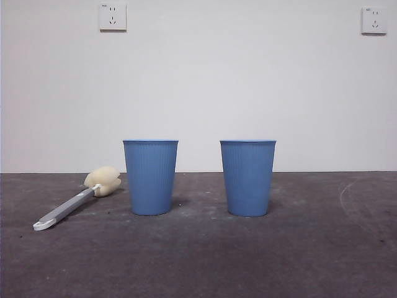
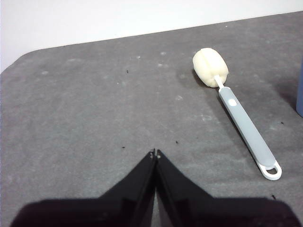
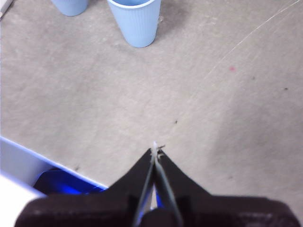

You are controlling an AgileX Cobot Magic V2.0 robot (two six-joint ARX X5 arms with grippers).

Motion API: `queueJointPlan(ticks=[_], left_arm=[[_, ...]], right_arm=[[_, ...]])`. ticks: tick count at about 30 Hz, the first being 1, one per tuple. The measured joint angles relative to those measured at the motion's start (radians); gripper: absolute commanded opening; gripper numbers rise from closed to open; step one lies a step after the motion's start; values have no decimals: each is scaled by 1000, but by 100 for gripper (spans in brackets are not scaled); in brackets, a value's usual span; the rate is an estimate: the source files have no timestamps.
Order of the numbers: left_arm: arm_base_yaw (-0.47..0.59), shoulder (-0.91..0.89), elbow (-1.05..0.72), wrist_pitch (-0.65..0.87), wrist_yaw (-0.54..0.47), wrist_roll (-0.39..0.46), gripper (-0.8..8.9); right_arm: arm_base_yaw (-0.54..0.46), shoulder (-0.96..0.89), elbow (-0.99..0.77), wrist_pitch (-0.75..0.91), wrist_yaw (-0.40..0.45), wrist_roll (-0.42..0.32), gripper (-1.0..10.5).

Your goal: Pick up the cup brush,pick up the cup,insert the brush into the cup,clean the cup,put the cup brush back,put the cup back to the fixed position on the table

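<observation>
- The cup brush [image 1: 77,200] lies flat on the table [image 1: 198,261], at the left of the scene, with nothing holding it.
- Its cream-yellow sponge head [image 1: 103,180] points to the far right; the grey handle runs toward the near left and ends in a white looped tip [image 1: 41,225].
- Two blue ribbed cups stand upright, side by side and apart, near the table's middle. The left cup [image 1: 151,177] stands just right of the sponge head, not touching it. The right cup [image 1: 248,177] stands well clear of the brush.
- The left gripper [image 2: 155,153] hangs above bare table short of the brush, jaws pressed together, holding nothing.
- The right gripper [image 3: 155,151] hangs over bare table, well back from the cups, jaws pressed together, holding nothing.
- A white wall with two sockets stands behind the table.
</observation>
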Motion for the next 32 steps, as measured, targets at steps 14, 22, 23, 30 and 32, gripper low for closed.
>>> queueJointPlan(ticks=[14, 22, 23, 30, 32], left_arm=[[0, 46, 0, 0, 0, 0, -4], [0, 82, 0, 0, 0, 0, -4], [0, 87, 0, 0, 0, 0, -4], [0, 118, 0, 0, 0, 0, -4], [0, 130, 0, 1, 0, 0, -4]], right_arm=[[-375, -337, -262, 590, -62, -110, 1], [-564, -547, -586, 836, -62, -110, 1], [-575, -568, -622, 858, -62, -110, 1], [-587, -652, -784, 884, -62, -113, 1], [-587, -675, -820, 891, -62, -113, 1]])
